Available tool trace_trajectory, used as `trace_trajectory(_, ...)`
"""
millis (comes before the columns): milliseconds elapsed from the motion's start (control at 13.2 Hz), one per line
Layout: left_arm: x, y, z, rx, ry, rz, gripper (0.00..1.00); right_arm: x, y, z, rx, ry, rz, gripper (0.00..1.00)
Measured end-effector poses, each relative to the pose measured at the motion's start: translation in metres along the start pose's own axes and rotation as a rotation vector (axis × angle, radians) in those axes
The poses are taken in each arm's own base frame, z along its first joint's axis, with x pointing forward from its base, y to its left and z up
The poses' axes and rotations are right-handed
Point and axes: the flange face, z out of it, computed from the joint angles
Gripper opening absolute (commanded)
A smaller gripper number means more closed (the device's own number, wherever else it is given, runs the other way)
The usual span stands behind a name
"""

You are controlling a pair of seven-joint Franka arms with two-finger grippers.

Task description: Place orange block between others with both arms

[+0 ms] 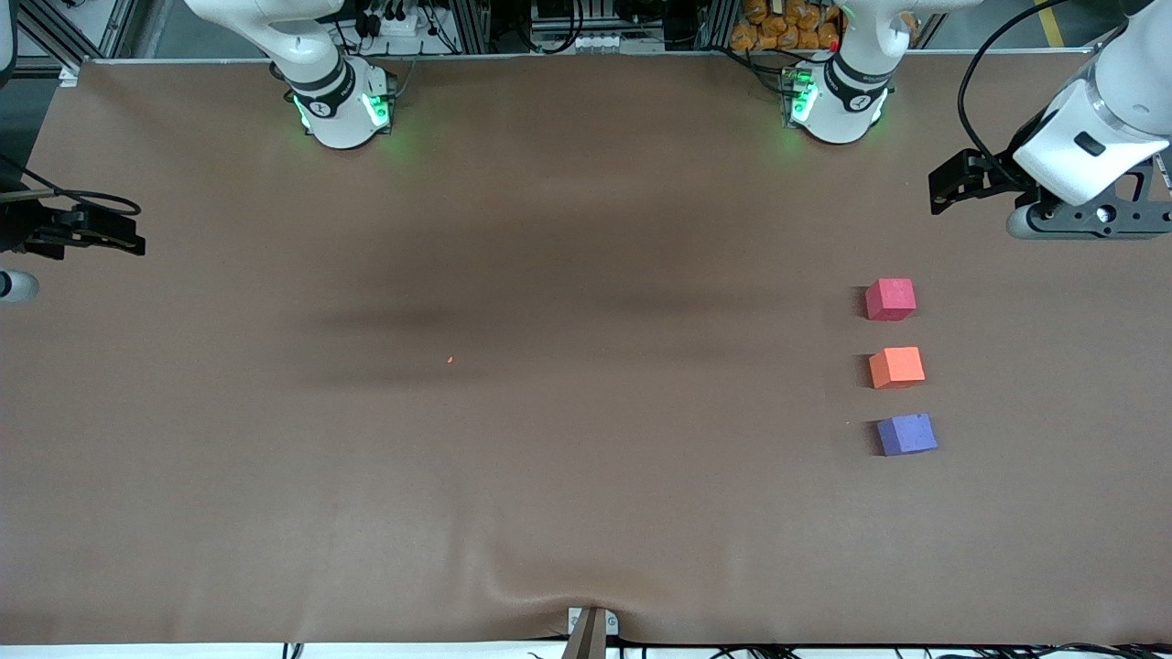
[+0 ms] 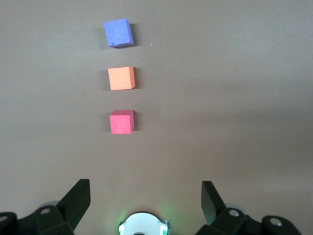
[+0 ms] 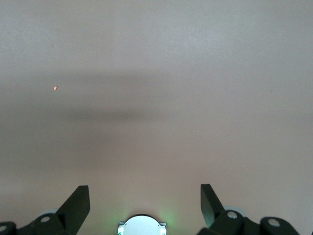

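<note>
Three small cubes lie in a row toward the left arm's end of the table. The orange block [image 1: 895, 367] [image 2: 121, 78] sits between the others: the pinkish-red cube [image 1: 889, 299] [image 2: 121, 122] lies farther from the front camera, the purple-blue cube [image 1: 906, 434] [image 2: 118, 33] nearer. Small gaps separate them. My left gripper [image 1: 1090, 218] [image 2: 145, 188] hangs open and empty over bare table, closer to the arm bases than the pinkish-red cube. At the right arm's end my right gripper [image 3: 145, 188] also hangs open and empty over bare table, mostly cut off by the front view's edge.
The brown table cover [image 1: 568, 275] has a low wrinkle near its front edge [image 1: 513, 586]. A tiny orange speck [image 1: 450, 360] [image 3: 55, 88] lies mid-table. The two arm bases [image 1: 343, 110] [image 1: 835, 105] glow green along the back edge.
</note>
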Motion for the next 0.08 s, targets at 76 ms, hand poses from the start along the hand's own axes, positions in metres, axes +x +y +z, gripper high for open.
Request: trace_trajectory(76, 0.0001, 0.0001, -0.0001, 0.000, 0.001, 0.014, 1.00, 0.0000, 0.0000, 0.0000, 0.000, 0.000, 0.000, 1.00)
